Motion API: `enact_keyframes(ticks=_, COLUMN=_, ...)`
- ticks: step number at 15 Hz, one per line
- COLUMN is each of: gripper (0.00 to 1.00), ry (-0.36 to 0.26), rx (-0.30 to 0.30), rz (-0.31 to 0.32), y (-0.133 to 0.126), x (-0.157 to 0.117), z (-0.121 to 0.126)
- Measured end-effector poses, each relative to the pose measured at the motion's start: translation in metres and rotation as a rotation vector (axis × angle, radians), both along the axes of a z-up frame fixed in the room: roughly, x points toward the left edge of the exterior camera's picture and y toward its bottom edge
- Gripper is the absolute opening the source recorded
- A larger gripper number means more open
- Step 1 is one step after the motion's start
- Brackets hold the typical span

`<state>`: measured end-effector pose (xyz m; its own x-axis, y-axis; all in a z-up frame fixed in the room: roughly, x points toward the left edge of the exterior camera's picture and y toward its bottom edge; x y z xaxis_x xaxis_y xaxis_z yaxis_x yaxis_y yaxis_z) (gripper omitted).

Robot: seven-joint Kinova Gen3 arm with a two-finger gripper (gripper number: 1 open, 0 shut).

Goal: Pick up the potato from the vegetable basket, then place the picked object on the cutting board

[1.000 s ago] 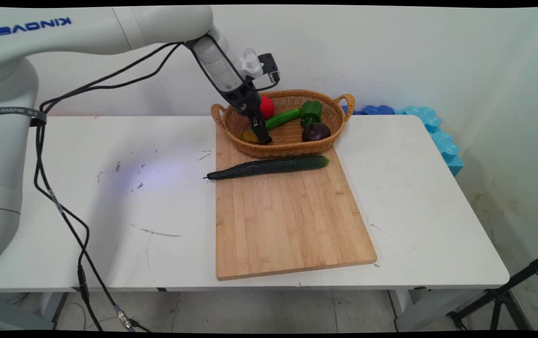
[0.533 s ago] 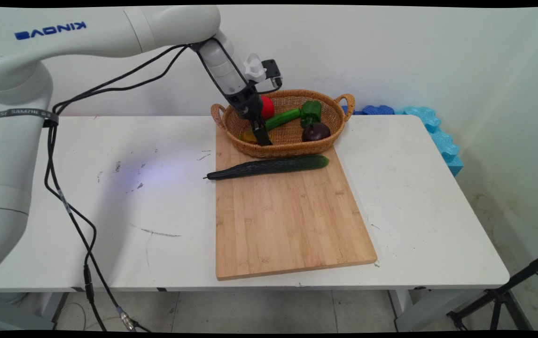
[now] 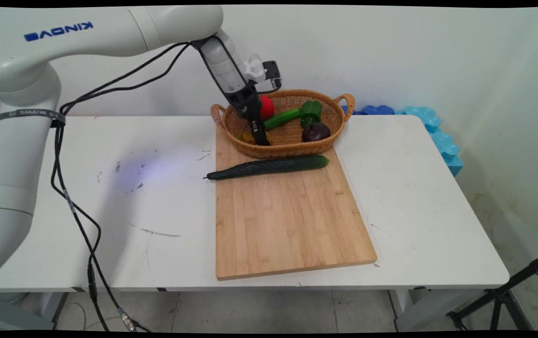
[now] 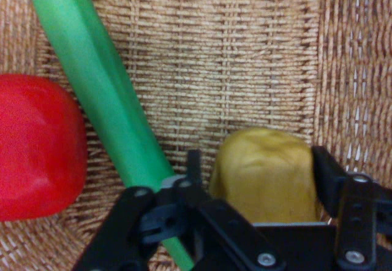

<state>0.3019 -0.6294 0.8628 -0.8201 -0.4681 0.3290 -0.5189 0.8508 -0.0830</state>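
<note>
My gripper point(image 3: 260, 137) reaches down into the left end of a wicker basket point(image 3: 287, 151). In the hand view its two fingers point(image 4: 324, 170) press against either side of a yellow vegetable point(image 4: 263, 173), so the gripper point(image 4: 260, 160) is shut on it. From the main view only a bit of the yellow vegetable point(image 3: 248, 137) shows left of the fingers. Just beside it lie a long light-green vegetable point(image 4: 98, 93) and a red one point(image 4: 37, 148). The basket's woven floor point(image 4: 245, 50) lies beyond.
The basket also holds a green pepper point(image 3: 311, 111) and a dark purple vegetable point(image 3: 315, 132). A long dark cucumber point(image 3: 269, 167) lies across the far end of a wooden cutting board point(image 3: 292, 220). Blue foam point(image 3: 438, 136) lines the table's far right edge.
The gripper has shifted slightly down inside the basket, staying low by the yellow vegetable. The arm's upper links swung a little to the right.
</note>
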Motion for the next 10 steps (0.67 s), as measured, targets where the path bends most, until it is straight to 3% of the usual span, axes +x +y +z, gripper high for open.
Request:
enact_keyframes(ticks=7, gripper=0.0, ry=0.003, rx=-0.004, rz=-0.029, y=-0.003, x=0.0, z=0.004)
enact_keyframes(ticks=10, gripper=0.0, ry=0.028, rx=-0.024, rz=-0.017, y=-0.001, x=-0.003, z=0.017)
